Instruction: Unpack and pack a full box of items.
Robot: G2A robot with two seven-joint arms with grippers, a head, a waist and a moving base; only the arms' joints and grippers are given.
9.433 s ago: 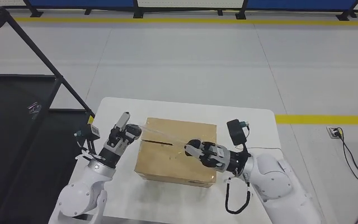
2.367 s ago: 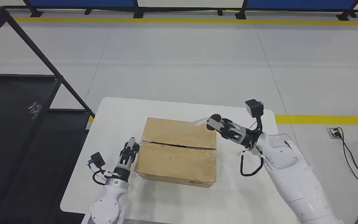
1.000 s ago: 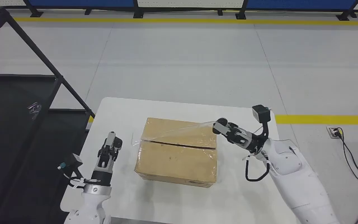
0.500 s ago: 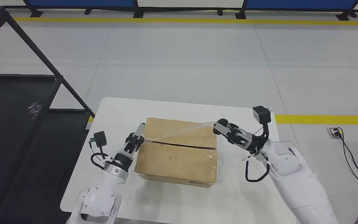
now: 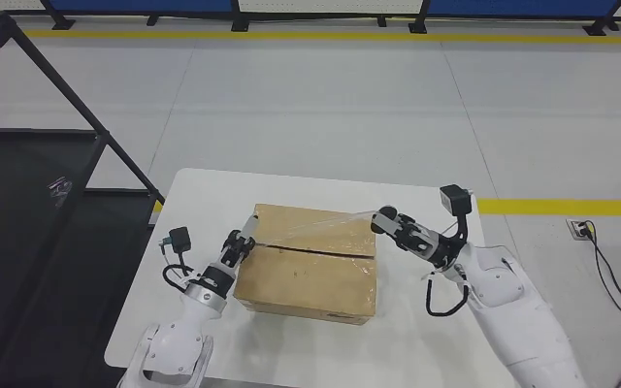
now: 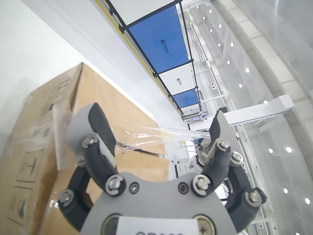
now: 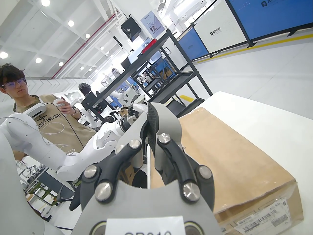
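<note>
A brown cardboard box (image 5: 306, 267) lies shut in the middle of the white table (image 5: 408, 335). A strip of clear tape (image 5: 310, 225) is peeled up and stretches taut over the box top from its left end to its far right corner. My right gripper (image 5: 386, 219) sits at that corner, shut on the tape's end; its fingers (image 7: 152, 117) press together above the box (image 7: 220, 147). My left gripper (image 5: 243, 241) stands open at the box's left end. In the left wrist view the tape (image 6: 156, 133) runs between its spread fingers (image 6: 99, 123), over the box (image 6: 44, 143).
A black metal rack (image 5: 58, 184) stands beside the table on the left. Bare table top shows in front of the box and to its right. A yellow line (image 5: 548, 207) marks the floor off the table's right edge.
The left arm swung from the table's left side to the box's left end, where its open gripper now straddles the tape. The right gripper has moved from mid-box to the far right corner with the tape and now holds it still.
</note>
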